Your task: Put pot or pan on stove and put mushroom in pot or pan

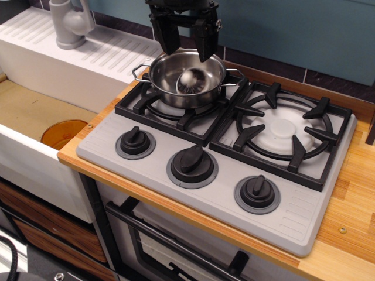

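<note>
The shiny steel pan (167, 70) with two loop handles stands on the left burner grate of the grey stove (222, 193). The white mushroom (190, 81) lies inside the pan, tipped so its dark gills show. My black gripper (186, 41) hangs just above the pan's back rim, jaws open and empty, apart from the mushroom.
The right burner (284, 132) has a white disc and black grate. Three black knobs (192, 161) line the stove's front. A white drainboard with a grey faucet (67, 23) sits at the back left, beside a sink with an orange bowl in it. Wooden counter (351, 234) at right.
</note>
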